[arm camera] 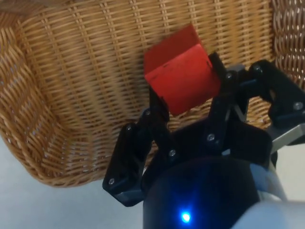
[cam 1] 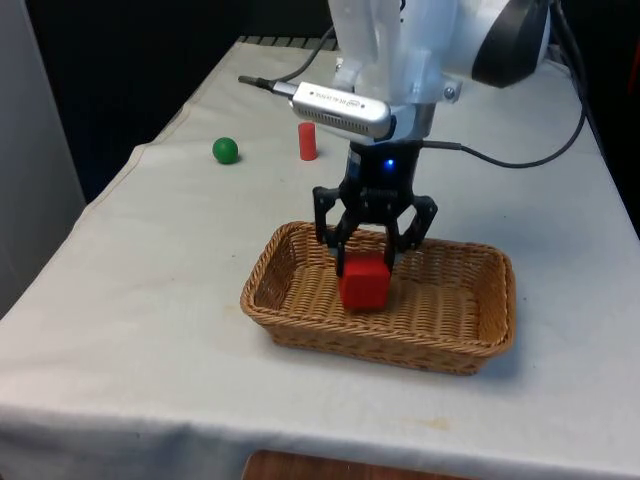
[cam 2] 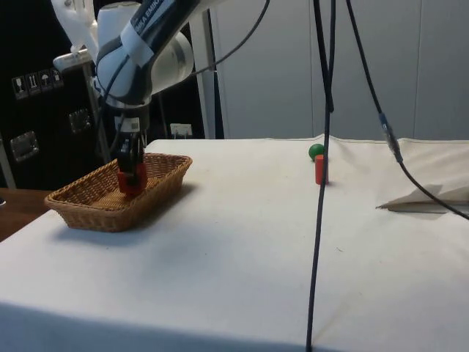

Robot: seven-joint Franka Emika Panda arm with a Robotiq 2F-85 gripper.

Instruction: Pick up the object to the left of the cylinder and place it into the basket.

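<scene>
Fingers (cam 1: 364, 262) are closed on the red cube (cam 1: 363, 283), which is held low inside the wicker basket (cam 1: 480, 345). The cube lies directly between the fingertips, at the basket floor, so only a release is judged needed.

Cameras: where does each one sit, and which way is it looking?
Front view: across the table toward the arm; hand holds the red block in the basket.
Side view: from the table's side; arm, hand, basket.
Wrist view: looks down past the hand at the block.
All share block and basket.
</scene>
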